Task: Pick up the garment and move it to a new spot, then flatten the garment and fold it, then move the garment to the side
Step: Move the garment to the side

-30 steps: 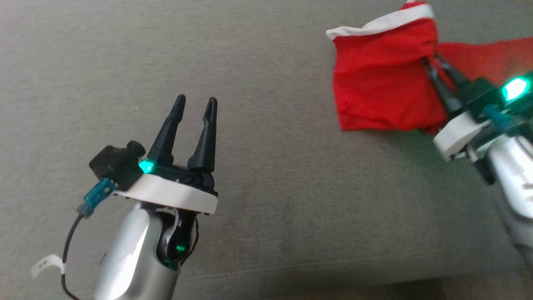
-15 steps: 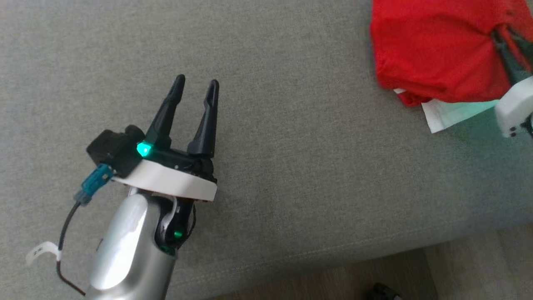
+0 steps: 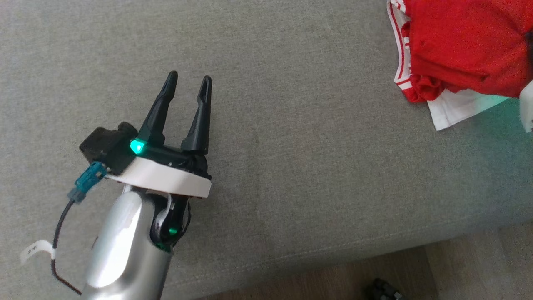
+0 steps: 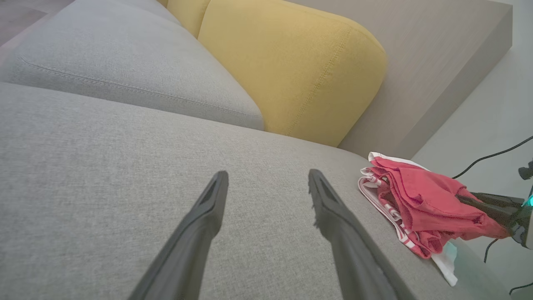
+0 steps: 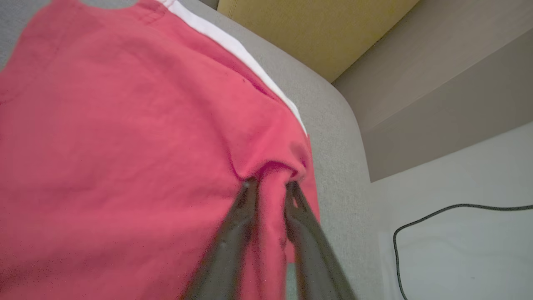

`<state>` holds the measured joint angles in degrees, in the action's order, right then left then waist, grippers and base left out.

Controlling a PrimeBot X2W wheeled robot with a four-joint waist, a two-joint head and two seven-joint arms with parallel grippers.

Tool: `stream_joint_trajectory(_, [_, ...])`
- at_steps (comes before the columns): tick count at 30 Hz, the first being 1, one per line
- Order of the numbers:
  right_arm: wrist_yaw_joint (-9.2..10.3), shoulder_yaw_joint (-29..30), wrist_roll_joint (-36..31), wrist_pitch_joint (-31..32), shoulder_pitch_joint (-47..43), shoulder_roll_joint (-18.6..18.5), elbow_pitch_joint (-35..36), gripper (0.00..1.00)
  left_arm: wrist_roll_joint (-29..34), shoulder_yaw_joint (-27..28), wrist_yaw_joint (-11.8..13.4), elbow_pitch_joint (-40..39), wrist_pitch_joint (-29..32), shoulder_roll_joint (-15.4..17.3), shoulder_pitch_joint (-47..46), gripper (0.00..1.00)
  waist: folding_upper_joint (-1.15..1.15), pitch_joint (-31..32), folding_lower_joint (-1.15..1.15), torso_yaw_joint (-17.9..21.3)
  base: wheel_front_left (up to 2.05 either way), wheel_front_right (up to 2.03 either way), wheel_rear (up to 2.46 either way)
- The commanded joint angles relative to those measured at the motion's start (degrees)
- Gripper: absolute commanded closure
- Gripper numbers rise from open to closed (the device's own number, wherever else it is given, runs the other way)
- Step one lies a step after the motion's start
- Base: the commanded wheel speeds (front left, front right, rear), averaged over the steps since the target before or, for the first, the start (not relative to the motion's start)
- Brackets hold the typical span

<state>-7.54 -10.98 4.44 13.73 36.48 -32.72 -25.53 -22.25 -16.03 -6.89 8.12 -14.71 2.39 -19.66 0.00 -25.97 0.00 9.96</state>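
The crumpled red cloth garment with white trim [image 3: 462, 50] lies at the right end of the grey fabric sofa seat [image 3: 291, 125], a fold pinched by the right gripper [image 5: 270, 185], while the left gripper [image 3: 188, 79] hovers spread and empty, well apart leftward.

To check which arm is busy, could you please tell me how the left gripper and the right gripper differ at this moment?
The left gripper is wide open and empty; the right gripper has fingers nearly together, pinching a fold of the red garment. The left gripper hovers over the grey sofa seat; the right gripper is at the garment. Both have two long dark fingers.
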Motion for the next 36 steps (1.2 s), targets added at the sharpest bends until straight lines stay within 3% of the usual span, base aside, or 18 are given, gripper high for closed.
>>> stream_joint_trajectory(1, [0.05,0.47,0.01,0.32,-1.92,-0.91,1.84,0.0,0.42,1.49,-0.31,-1.49,-0.29,0.49,-1.58,0.0,0.0,0.48,0.0,-0.24,0.0,0.0,0.0])
stream_joint_trajectory(9, [0.05,4.03,-2.07,-0.43,-3.44,1.16,6.35,0.0,-1.47,1.57,-0.27,-0.79,-0.29,0.49,-0.44,0.0,0.0,5.63,0.0,-2.23,0.0,0.0,0.0])
stream_joint_trajectory(21, [0.05,3.67,-4.37,-4.34,-5.09,7.08,16.71,0.0,-4.14,3.52,1.85,-1.35,-0.29,0.49,3.36,0.0,0.0,15.11,0.0,-6.68,0.0,0.0,0.0])
stream_joint_trajectory(36, [0.05,4.98,-6.06,-20.57,-18.67,22.98,19.27,0.0,-3.93,5.58,3.58,-1.42,-0.29,0.49,8.41,0.0,0.0,20.7,0.0,-12.14,0.0,0.0,0.0])
